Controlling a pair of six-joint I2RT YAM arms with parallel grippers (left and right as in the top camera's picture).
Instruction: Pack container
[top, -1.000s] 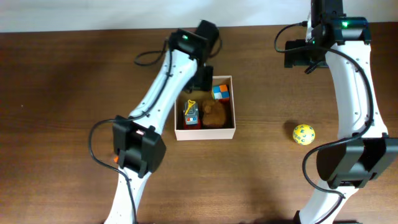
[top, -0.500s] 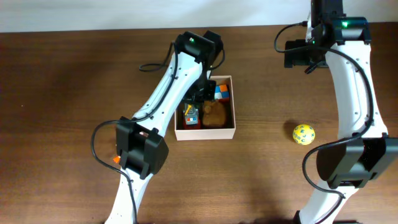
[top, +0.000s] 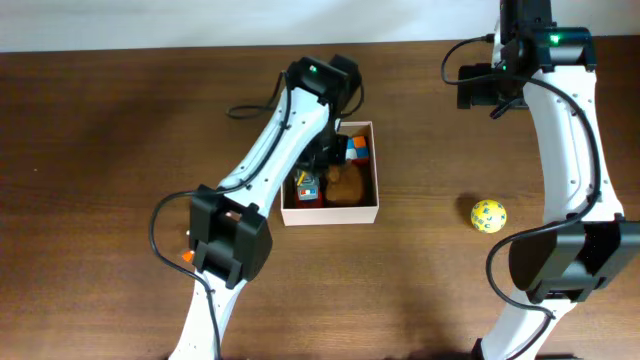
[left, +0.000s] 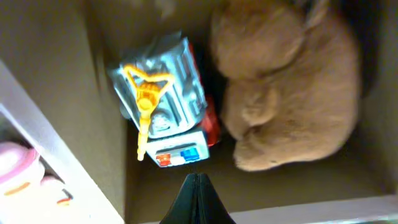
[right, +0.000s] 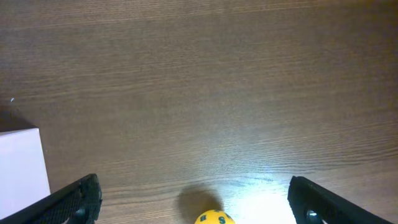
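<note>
— Looking down at the table (top: 120, 150), where is the box (top: 330, 214)?
— Resting on it, holding a stuffed animal (left: 286, 93), toy truck (left: 165, 99) and coloured cube (top: 355, 148).
— And the hands?
— Left hand (left: 198, 198) hangs low over the box, pressed together, empty. Right hand (right: 193, 193), well right of the box, is spread wide, near a yellow ball (top: 488, 215).

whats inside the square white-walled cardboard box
A tan plush toy, a grey toy truck with yellow ladder, a blue-orange cube. The left arm hides the box corner beneath it.
</note>
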